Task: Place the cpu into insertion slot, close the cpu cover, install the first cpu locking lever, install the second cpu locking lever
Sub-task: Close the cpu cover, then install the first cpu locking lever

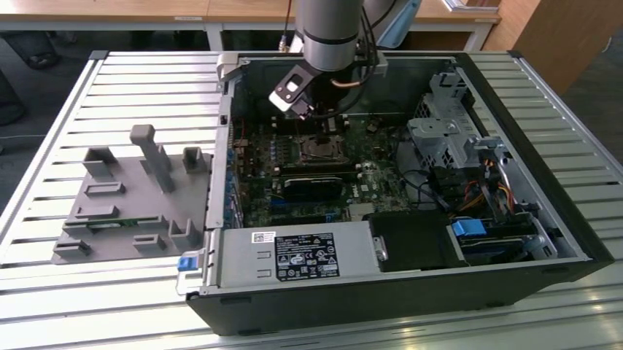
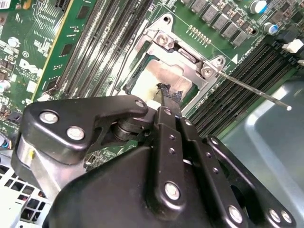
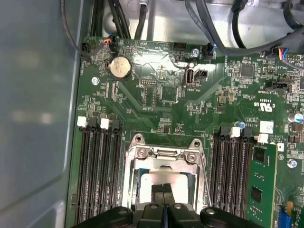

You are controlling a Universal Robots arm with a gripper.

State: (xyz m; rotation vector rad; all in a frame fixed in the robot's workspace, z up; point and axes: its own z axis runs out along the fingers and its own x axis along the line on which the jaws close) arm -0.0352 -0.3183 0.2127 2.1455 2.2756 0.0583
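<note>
The arm reaches down into the open case (image 1: pixel 409 292) on the slatted counter (image 1: pixel 127 80), with the end effector (image 3: pixel 164 198) right over the slot (image 1: pixel 319 150) in the green board (image 3: pixel 156 109). Its fingers are pressed together and pinch nothing; in the second wrist view their tip looks to be on, or just above, the cpu (image 3: pixel 154 183). The cpu already lies in the slot, its pale metal face showing through the window of the cover (image 3: pixel 161 154). From here the cover seems to be folded down around it, though I can't tell whether it sits fully flat. One thin wire lever (image 2: pixel 256 91) juts out past the socket corner and looks unlatched. So I'd judge the placing done, the cover down or nearly so, and both levers yet to be locked.
</note>
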